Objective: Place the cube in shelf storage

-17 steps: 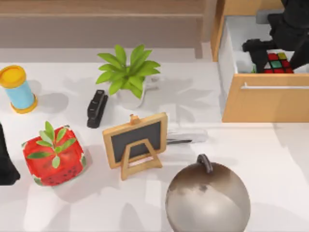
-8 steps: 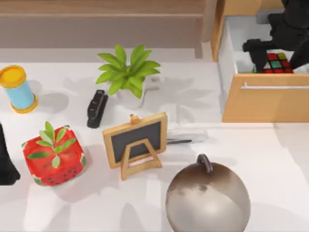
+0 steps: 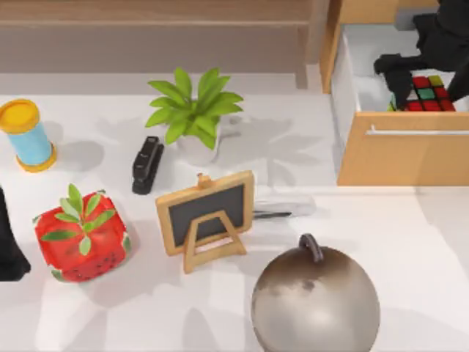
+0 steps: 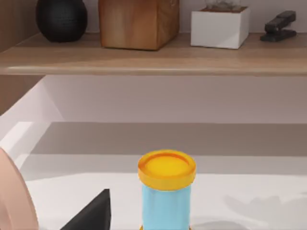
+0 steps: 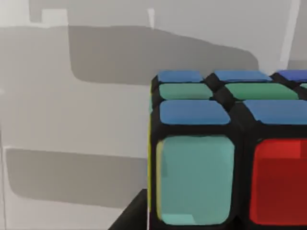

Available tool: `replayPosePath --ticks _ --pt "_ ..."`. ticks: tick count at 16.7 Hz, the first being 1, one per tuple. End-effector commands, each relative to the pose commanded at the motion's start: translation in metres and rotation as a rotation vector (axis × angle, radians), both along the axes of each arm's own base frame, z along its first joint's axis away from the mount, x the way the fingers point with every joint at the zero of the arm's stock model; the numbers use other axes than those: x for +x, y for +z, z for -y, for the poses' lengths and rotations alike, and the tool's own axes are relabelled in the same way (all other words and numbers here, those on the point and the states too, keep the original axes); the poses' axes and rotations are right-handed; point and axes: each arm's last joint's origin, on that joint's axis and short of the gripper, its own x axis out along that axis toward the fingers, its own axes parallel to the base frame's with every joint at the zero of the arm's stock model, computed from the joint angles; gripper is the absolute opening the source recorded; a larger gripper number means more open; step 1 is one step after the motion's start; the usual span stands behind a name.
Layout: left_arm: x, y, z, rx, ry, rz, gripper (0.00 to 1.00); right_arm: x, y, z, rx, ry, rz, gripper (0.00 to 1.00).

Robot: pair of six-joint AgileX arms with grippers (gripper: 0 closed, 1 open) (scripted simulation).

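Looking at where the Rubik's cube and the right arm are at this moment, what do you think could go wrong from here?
1. The Rubik's cube sits in the open drawer, not the long shelf, so it may end up in the wrong storage.
2. The right gripper is low between the drawer's walls; lifting out could clip the front panel.
3. Carried toward the shelf, the cube may brush the plant.

The left arm sits parked at the table's left edge.

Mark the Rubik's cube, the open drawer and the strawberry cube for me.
Rubik's cube (image 3: pixel 429 93), top view, its top face.
Open drawer (image 3: pixel 403 154), top view, its wooden front panel.
Strawberry cube (image 3: pixel 91 253), top view, its red top.
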Motion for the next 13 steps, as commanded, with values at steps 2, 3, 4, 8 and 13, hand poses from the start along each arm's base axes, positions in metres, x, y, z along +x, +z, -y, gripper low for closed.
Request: replayPosePath --ticks 2,3,4,8,13 --pt "0.000 0.000 0.000 0.000 0.000 0.000 1.00 -0.009 0.025 0.001 -0.017 -0.012 0.018 0.00" --pt "0.000 0.000 0.000 0.000 0.000 0.000 1.00 -0.013 0.035 0.002 -0.027 -0.022 0.022 0.00" --pt "0.000 0.000 0.000 0.000 0.000 0.000 1.00 -0.016 0.044 0.003 -0.037 -0.032 0.024 0.00" --pt "0.000 0.000 0.000 0.000 0.000 0.000 1.00 -0.019 0.043 0.001 -0.068 -0.038 -0.026 0.00" --pt "0.000 0.000 0.000 0.000 0.000 0.000 1.00 -0.002 0.015 -0.001 -0.031 -0.003 -0.053 0.00"
